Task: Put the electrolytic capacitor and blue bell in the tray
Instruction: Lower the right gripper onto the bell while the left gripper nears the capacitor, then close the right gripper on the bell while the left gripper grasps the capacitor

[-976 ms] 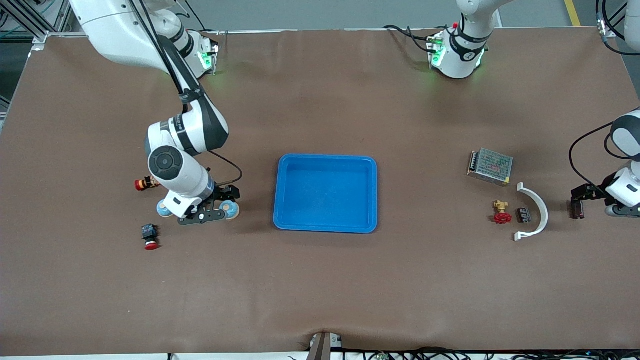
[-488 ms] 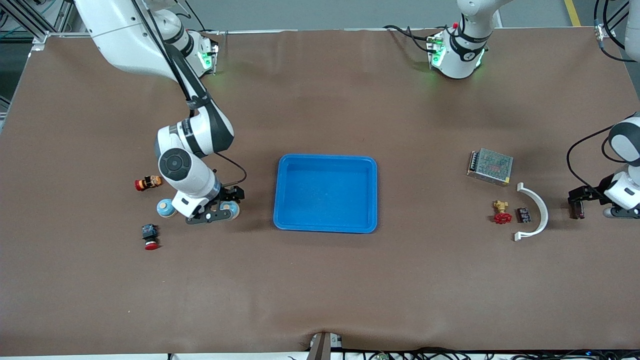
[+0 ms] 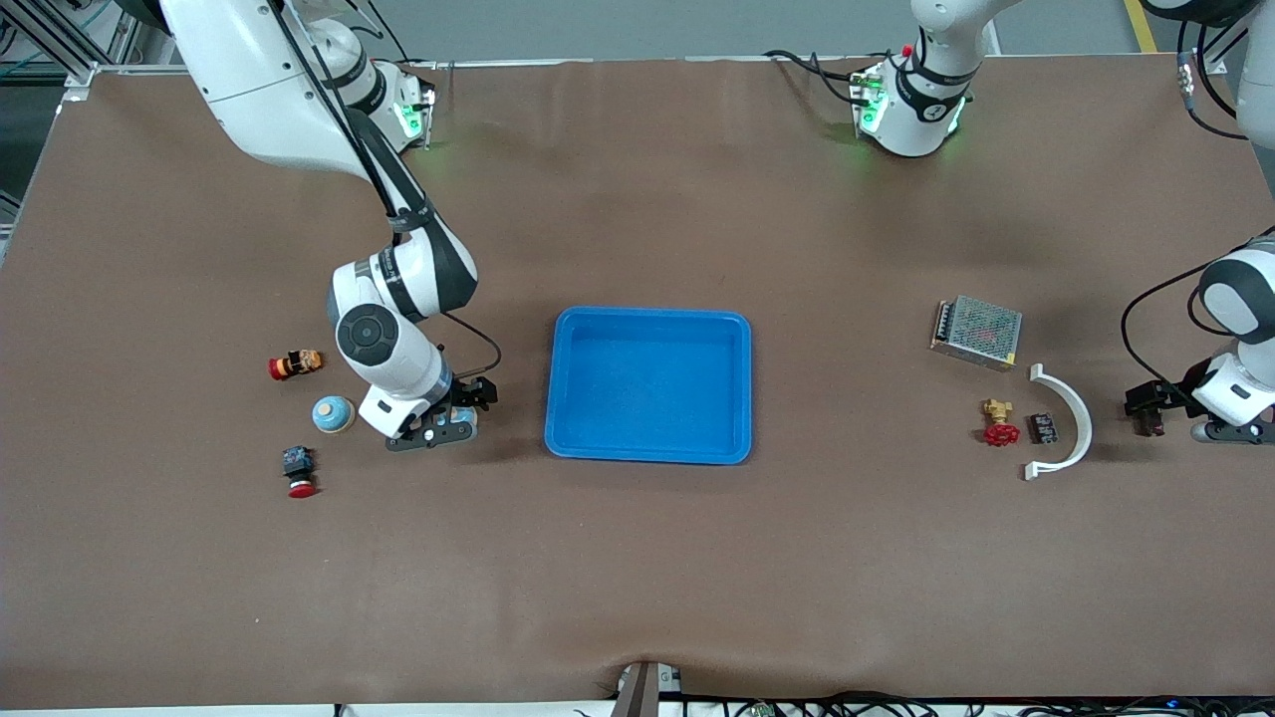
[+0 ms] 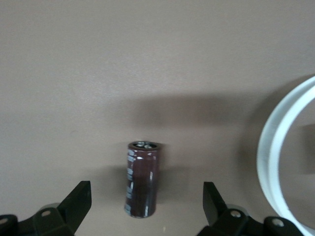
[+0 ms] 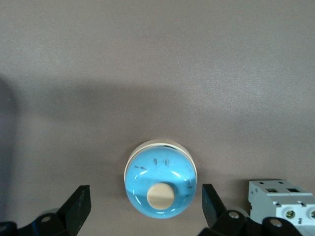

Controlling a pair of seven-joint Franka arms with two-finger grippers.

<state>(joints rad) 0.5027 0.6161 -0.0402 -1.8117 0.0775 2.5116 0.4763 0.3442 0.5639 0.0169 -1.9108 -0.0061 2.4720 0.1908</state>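
The blue tray point(image 3: 647, 388) sits empty at the table's middle. A blue bell point(image 5: 160, 184) with a cream knob stands on the table between the fingers of my open right gripper point(image 5: 145, 189). In the front view this gripper point(image 3: 438, 428) is low over that bell point(image 3: 464, 422), beside the tray toward the right arm's end. A dark brown electrolytic capacitor point(image 4: 142, 179) lies on the table between the fingers of my open left gripper point(image 4: 146, 187). In the front view the left gripper point(image 3: 1146, 410) is low at the left arm's end of the table, over the capacitor point(image 3: 1153, 426).
A second blue bell point(image 3: 334, 414) and two red-capped push buttons point(image 3: 294, 364) point(image 3: 299, 473) lie toward the right arm's end. A white circuit breaker point(image 5: 280, 201) stands beside the first bell. A power supply point(image 3: 976, 331), red valve point(image 3: 999, 424), small dark part point(image 3: 1043, 428) and white curved piece point(image 3: 1071, 418) lie toward the left arm's end.
My right gripper has come down over the bell beside the tray. My left gripper has shifted slightly toward the tray.
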